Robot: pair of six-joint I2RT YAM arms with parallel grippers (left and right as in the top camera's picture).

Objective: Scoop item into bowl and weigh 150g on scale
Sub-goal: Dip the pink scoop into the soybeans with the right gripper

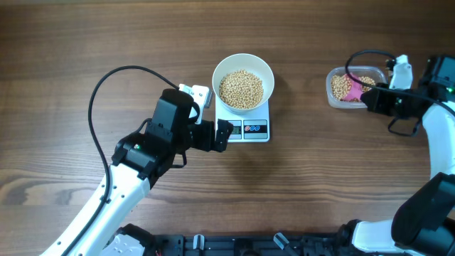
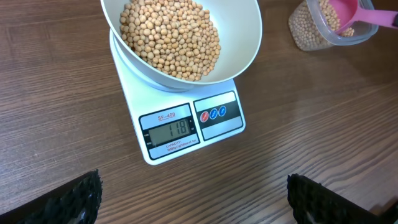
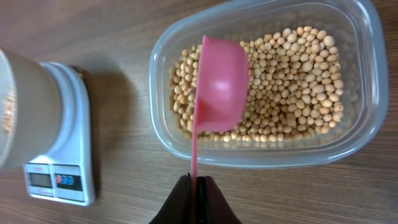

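Note:
The white bowl (image 1: 217, 72) stands on the scale (image 1: 256, 129), heaped with tan beans (image 1: 240, 88). In the left wrist view the bowl (image 2: 241, 42) of beans (image 2: 171, 37) sits above the scale's display (image 2: 169, 132), which reads 118. My left gripper (image 1: 222, 135) is open just left of the scale's panel, its fingertips (image 2: 74, 199) wide apart over bare wood. My right gripper (image 3: 196, 185) is shut on the thin handle of a pink scoop (image 3: 221, 84). The scoop's cup is turned on its side over the beans (image 3: 292, 81) in a clear tub (image 3: 261, 152).
The clear tub (image 1: 334, 84) sits at the far right of the wooden table, about a hand's width from the scale. A black cable (image 1: 106, 92) loops over the table left of the left arm. The right arm's base stands at the bottom edge, right of the middle.

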